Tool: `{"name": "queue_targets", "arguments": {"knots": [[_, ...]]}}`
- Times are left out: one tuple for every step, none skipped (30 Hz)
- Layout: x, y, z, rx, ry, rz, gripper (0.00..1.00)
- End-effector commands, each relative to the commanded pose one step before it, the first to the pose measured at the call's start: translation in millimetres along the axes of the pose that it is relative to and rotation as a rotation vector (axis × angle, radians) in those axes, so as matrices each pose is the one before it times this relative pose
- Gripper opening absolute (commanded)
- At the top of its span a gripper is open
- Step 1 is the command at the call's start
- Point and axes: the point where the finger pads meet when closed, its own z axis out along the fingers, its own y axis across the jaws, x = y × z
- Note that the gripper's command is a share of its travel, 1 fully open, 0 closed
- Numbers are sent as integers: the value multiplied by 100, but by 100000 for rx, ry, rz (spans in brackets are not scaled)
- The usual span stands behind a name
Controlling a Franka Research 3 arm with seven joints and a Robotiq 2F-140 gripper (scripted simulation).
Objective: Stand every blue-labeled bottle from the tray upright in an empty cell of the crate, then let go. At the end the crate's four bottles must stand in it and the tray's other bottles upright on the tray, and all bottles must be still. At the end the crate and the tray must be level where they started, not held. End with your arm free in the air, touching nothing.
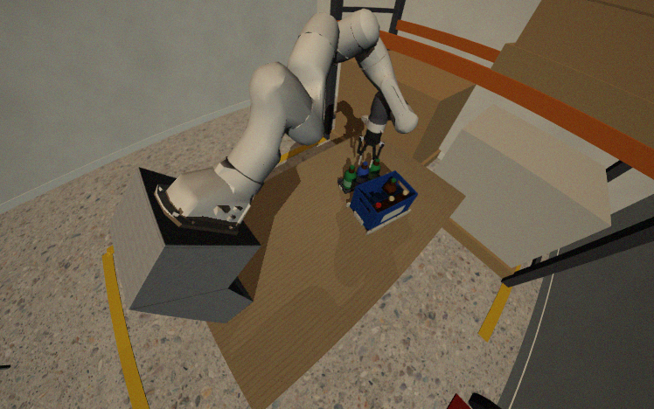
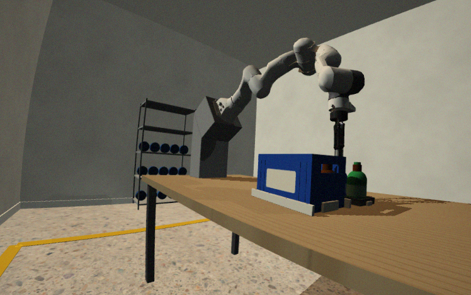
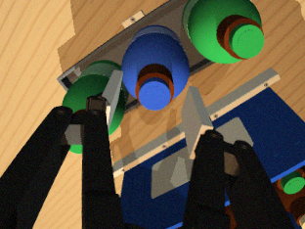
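Note:
A blue-labeled bottle (image 1: 363,169) (image 3: 155,69) stands upright in the middle of the grey tray (image 1: 341,183) (image 3: 171,9) (image 2: 365,200), between two green bottles (image 1: 349,176) (image 1: 375,168) (image 3: 225,27) (image 3: 88,93). One green bottle (image 2: 356,182) shows beside the crate in the exterior view. The blue crate (image 1: 380,212) (image 2: 295,173) (image 3: 261,133) stands next to the tray and holds several bottles (image 1: 391,185). My gripper (image 1: 370,153) (image 2: 337,152) (image 3: 152,92) points straight down just above the blue bottle's cap. Its fingers stand partly open on either side, touching nothing.
The tray and crate sit on a wooden table (image 1: 313,270) (image 2: 381,236). The robot's grey base block (image 1: 183,270) stands at the table's left end. Large boxes (image 1: 525,192) lie to the right of the table. A black shelf (image 2: 163,152) with dark balls stands by the far wall.

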Motion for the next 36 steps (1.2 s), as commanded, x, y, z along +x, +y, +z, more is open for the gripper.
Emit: {"name": "queue_targets", "arguments": {"knots": [[69,316,378,-702,203,-237,38],[0,0,70,0,0,0,38],[0,0,63,0,0,0,38],[0,0,57,0,0,0,38],[0,0,50,0,0,0,38],[0,0,44,0,0,0,38],[0,0,0,0,0,0,38],[0,0,0,0,0,0,38],[0,0,37,0,0,0,38],[0,0,31,0,0,0,38],[0,0,25,0,0,0,38],[0,0,20,0,0,0,38],[0,0,15,0,0,0,38],[0,0,10,0,0,0,38],[0,0,6,0,0,0,38],[0,0,3,0,0,0,38],[0,0,1,0,0,0,38],[0,0,0,0,0,0,38],[0,0,0,0,0,0,38],[0,0,0,0,0,0,38],[0,0,0,0,0,0,38],[0,0,0,0,0,0,38],[0,0,0,0,0,0,38],[0,0,0,0,0,0,38],[0,0,0,0,0,0,38],[0,0,0,0,0,0,38],[0,0,0,0,0,0,38],[0,0,0,0,0,0,38],[0,0,0,0,0,0,38],[0,0,0,0,0,0,38],[0,0,0,0,0,0,38],[0,0,0,0,0,0,38],[0,0,0,0,0,0,38],[0,0,0,0,0,0,38],[0,0,0,0,0,0,38],[0,0,0,0,0,0,38]]}}
